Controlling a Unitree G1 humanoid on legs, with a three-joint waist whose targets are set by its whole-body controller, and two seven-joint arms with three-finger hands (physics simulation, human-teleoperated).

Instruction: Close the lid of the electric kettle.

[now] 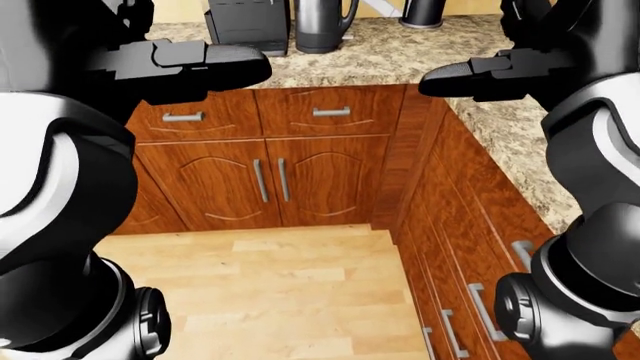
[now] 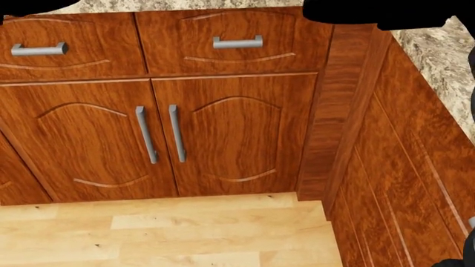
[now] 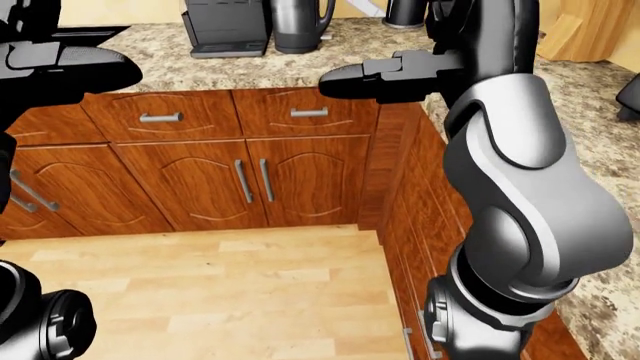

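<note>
The electric kettle (image 1: 320, 26) is a dark grey jug with its handle on its right side. It stands on the granite counter (image 1: 400, 56) at the top of the left-eye view. Its top is cut off by the frame edge, so the lid does not show. My left hand (image 1: 245, 67) is held out flat and open, below and to the left of the kettle, above the counter edge. My right hand (image 1: 440, 81) is also flat and open, below and to the right of the kettle. Neither hand touches anything.
A black coffee machine (image 1: 245, 26) stands just left of the kettle, and a dark round object (image 1: 425, 11) to its right. The counter turns a corner and runs down the right side (image 1: 520, 150). Wooden cabinets (image 2: 223, 133) with metal handles and a wood floor (image 1: 270, 292) lie below.
</note>
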